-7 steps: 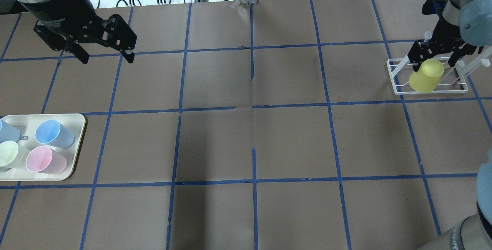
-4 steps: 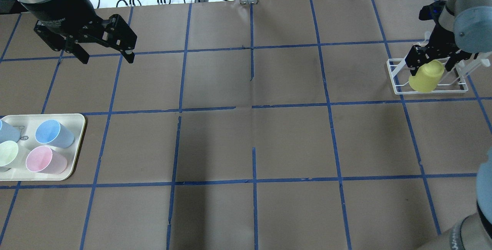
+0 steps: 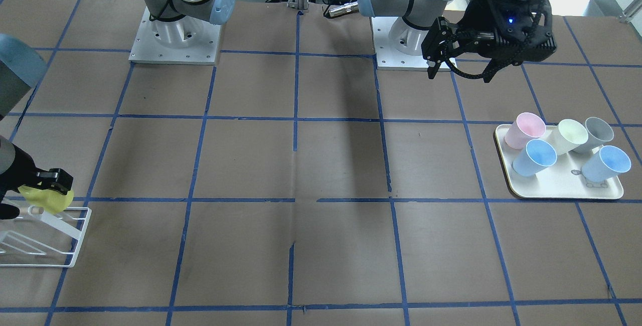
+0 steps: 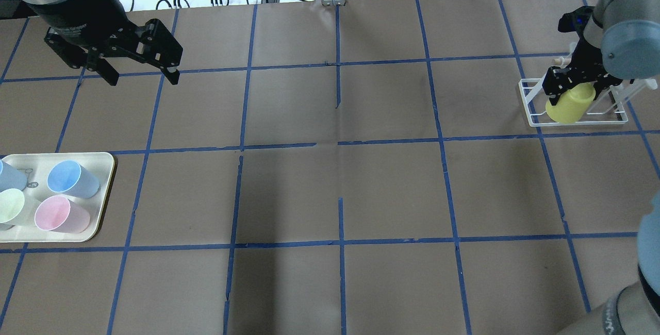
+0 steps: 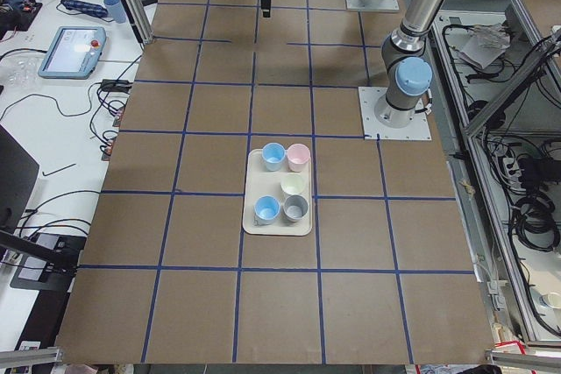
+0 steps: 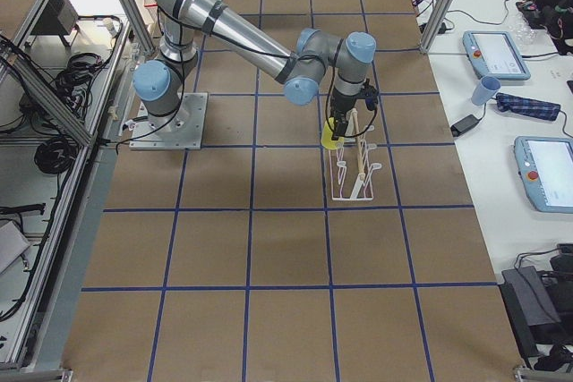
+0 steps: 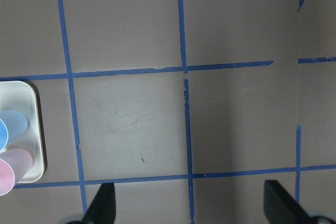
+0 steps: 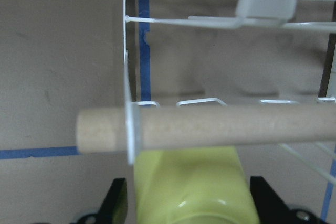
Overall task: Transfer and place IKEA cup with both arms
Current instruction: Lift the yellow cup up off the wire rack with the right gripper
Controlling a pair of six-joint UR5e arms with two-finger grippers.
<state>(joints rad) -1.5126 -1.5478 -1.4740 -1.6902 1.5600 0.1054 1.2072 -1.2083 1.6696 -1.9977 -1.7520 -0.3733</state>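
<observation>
The bright yellow IKEA cup [image 4: 564, 108] lies tilted over the white wire rack [image 4: 531, 118] at the table's far right. My right gripper [image 4: 575, 91] is starting to close on the cup, a finger on each side of it. In the right wrist view the cup [image 8: 189, 187] sits between the fingers [image 8: 118, 200], just below a wooden peg [image 8: 210, 127] of the rack. The front-facing view shows the cup [image 3: 47, 199] at its left edge, above the rack [image 3: 75, 261]. My left gripper [image 4: 143, 78] hangs open and empty above the table at the far left, away from the cup.
A cream tray [image 4: 105, 170] on the left holds several pastel cups, among them a light blue one [image 4: 72, 179] and a pink one [image 4: 61, 215]. Blue tape lines grid the brown table. Cables lie on the white bench beyond the far edge.
My right gripper has moved a little lower, and the yellow cup has hardly moved. The left arm has not moved.
</observation>
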